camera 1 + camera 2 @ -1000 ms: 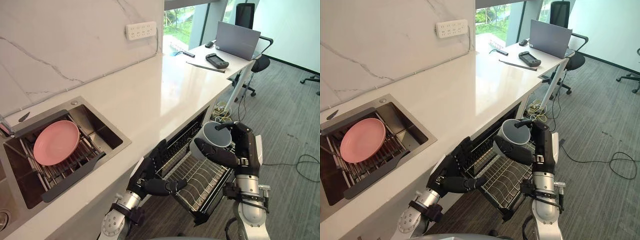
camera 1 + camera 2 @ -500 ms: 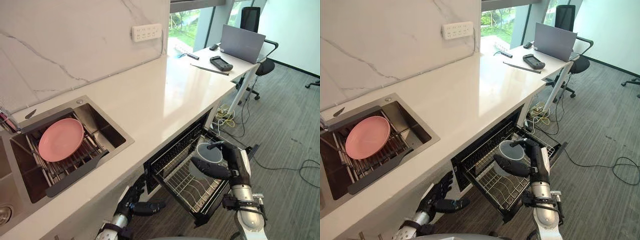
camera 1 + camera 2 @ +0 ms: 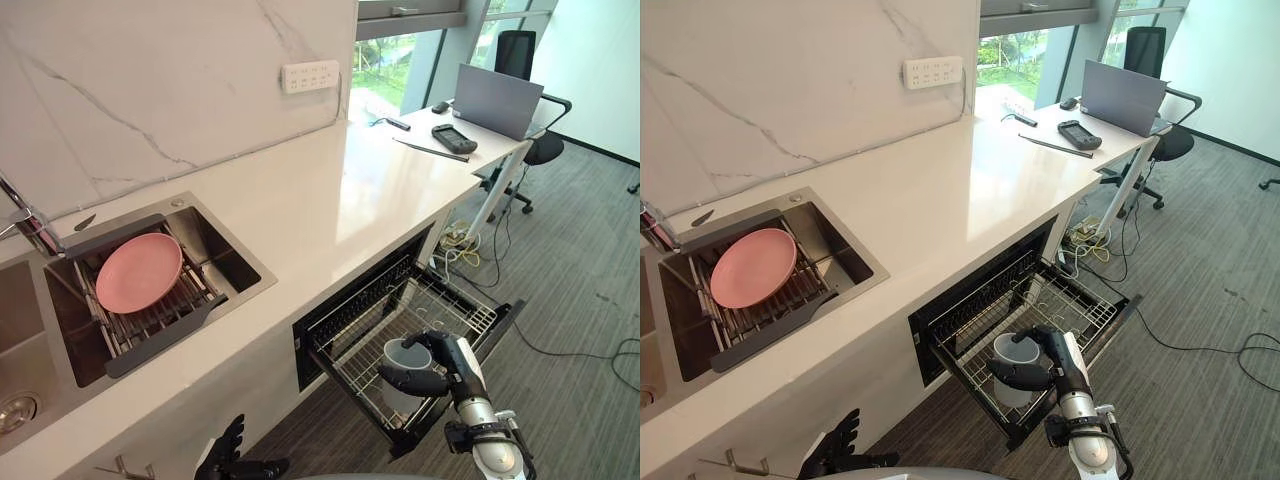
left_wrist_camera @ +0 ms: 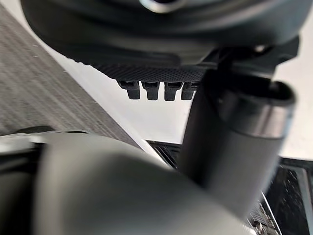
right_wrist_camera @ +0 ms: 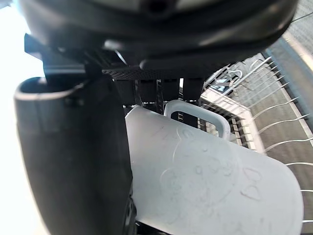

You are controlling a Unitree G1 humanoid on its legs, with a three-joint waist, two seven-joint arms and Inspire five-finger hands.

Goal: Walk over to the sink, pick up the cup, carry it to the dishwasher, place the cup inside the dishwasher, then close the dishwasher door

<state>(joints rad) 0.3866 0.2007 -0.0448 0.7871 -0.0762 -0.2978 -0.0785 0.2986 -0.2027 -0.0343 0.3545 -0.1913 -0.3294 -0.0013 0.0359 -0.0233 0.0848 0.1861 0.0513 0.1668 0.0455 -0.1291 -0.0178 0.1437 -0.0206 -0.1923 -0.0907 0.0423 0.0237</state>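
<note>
Right wrist view, cup [image 5: 210, 176] clasped in right robot hand [image 5: 73, 156], at rack [image 3: 455, 305]

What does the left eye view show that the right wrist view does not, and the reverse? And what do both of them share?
From the left eye view: the pink plate in the sink, the socket strip on the marble wall, the laptop, and the left robot hand hanging low. From the right wrist view: the handle of the cup close to the fingers, and a faint raised drawing on the cup's wall. In both: the right robot hand holding the cup at the pulled-out dishwasher rack.
</note>
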